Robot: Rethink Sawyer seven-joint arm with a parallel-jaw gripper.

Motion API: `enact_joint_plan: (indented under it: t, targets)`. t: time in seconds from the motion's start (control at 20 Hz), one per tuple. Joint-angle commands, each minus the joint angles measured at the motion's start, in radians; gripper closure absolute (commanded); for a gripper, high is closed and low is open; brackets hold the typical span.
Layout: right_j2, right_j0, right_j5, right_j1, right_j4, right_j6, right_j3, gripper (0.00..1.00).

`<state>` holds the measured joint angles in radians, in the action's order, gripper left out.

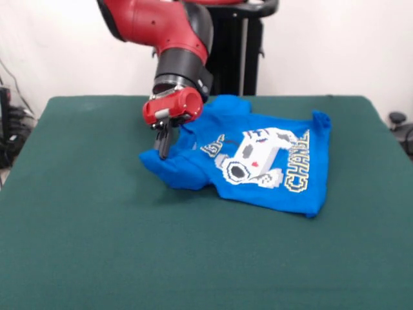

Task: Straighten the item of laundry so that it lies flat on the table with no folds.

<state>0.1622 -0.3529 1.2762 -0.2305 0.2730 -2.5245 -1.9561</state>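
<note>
One shirt, bright blue with a game-controller print, spread near the far middle of the green tabletop, its left part bunched and folded over. Hand down at that bunched corner, fingers close together, seemingly pinching cloth, though hard to confirm. Probably light, limp, prone to drag on felt; best gripped at the folded hem edge.
</note>
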Motion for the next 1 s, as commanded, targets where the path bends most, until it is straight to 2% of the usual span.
enact_joint_plan:
  t: [0.05, 0.25, 0.4, 1.0]
  targets:
    - [-0.017, 0.065, 0.145, 0.02, -0.052, -0.004, 0.044, 1.0]
    - [0.02, 0.086, 0.148, -0.057, -0.023, -0.009, -0.036, 1.0]
    - [0.036, 0.084, 0.132, -0.086, 0.017, -0.037, -0.059, 1.0]
    - [-0.031, 0.046, 0.227, 0.047, 0.099, -0.045, 0.103, 1.0]
